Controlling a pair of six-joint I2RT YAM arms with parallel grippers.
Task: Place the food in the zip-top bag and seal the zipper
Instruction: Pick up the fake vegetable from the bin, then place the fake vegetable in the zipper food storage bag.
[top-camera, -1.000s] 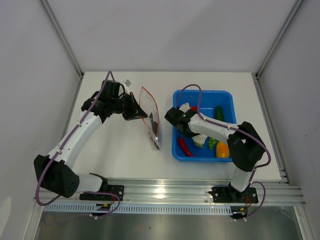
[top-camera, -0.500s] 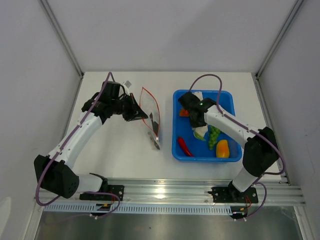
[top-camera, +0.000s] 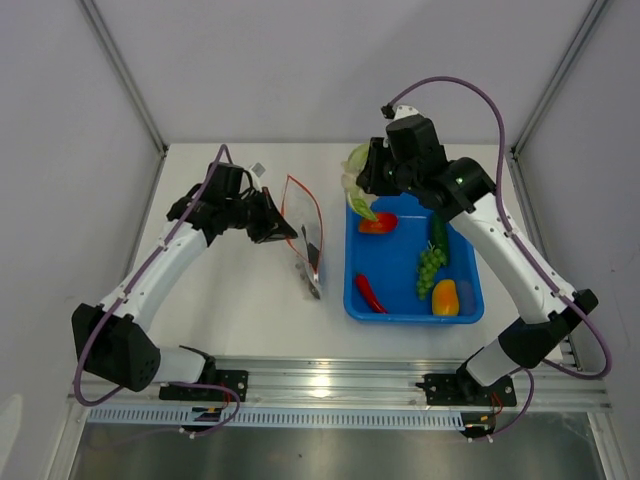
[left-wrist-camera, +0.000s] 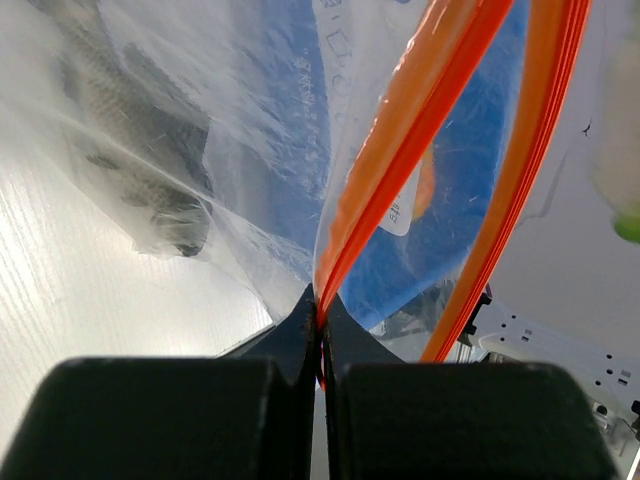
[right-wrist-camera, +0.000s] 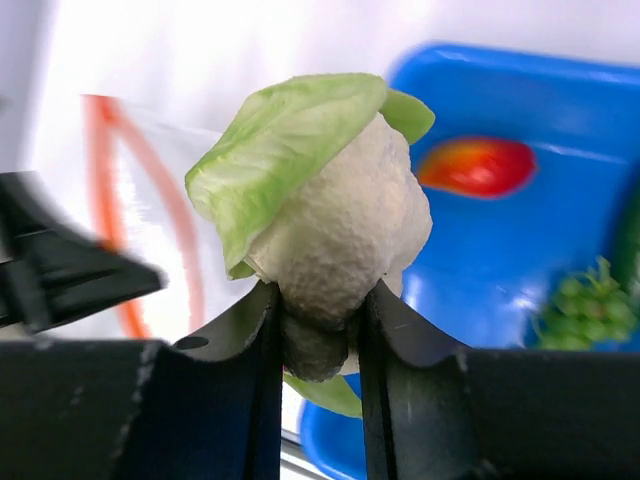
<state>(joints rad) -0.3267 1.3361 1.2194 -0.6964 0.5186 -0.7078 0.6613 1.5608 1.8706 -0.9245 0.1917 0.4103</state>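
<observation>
The clear bag (top-camera: 301, 232) stands on its edge on the white table (top-camera: 240, 310), just to the left of the blue tray (top-camera: 401, 276). Its mouth has an orange-red zipper strip (left-wrist-camera: 404, 150), and the mouth gapes open in a loop. The left gripper (left-wrist-camera: 320, 322) has its two black jaws shut tight on one side of that strip, and this holds the bag up. The other side of the strip curves away on its own.

The white cauliflower (right-wrist-camera: 335, 235), with its green leaves, is up in the air. The right gripper (right-wrist-camera: 320, 312) has it squeezed between its two jaws, down at the stem end. Seen from above, the cauliflower hangs over the far left corner of the tray, near the bag but not touching it.

The other food lies in the tray. A red tomato (top-camera: 378, 222) sits near the far left corner. A red chili (top-camera: 369, 293) lies at the near left. Green grapes (top-camera: 431, 266) are in the middle, just in front of a dark green cucumber (top-camera: 438, 230). An orange-yellow pepper (top-camera: 445, 297) sits at the near right.
</observation>
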